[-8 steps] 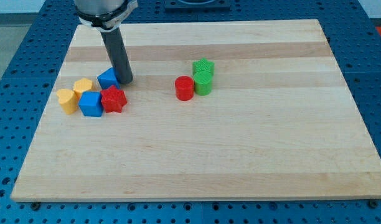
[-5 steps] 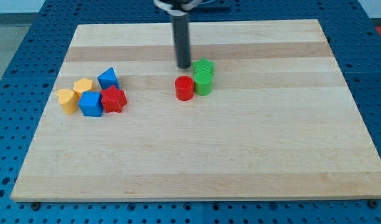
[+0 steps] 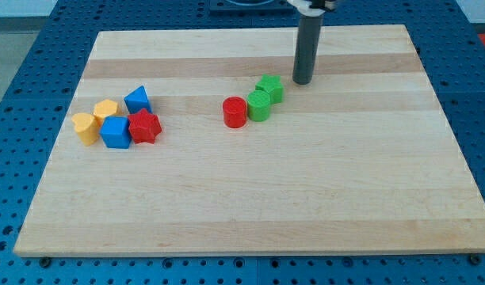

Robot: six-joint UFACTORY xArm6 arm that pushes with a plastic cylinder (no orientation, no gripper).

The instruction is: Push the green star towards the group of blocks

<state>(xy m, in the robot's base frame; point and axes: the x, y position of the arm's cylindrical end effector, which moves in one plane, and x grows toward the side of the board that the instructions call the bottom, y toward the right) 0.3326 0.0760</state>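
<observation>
The green star [image 3: 269, 87] lies near the board's middle, touching a green cylinder [image 3: 258, 104] below and left of it. A red cylinder [image 3: 235, 112] sits against the green cylinder's left. My tip [image 3: 301, 81] stands just to the right of the green star, slightly above it, with a small gap. The group of blocks lies at the view's left: a blue triangle [image 3: 137, 100], a red star [image 3: 145, 126], a blue cube [image 3: 115, 132] and two yellow blocks [image 3: 105, 110] [image 3: 85, 127].
The wooden board [image 3: 250, 198] lies on a blue perforated table [image 3: 21, 95]. The rod [image 3: 307, 47] rises from the tip to the view's top edge.
My tip has moved from beside the blue triangle rightward across the board, past the green star's top, to its right side. The green star has shifted slightly to the right.
</observation>
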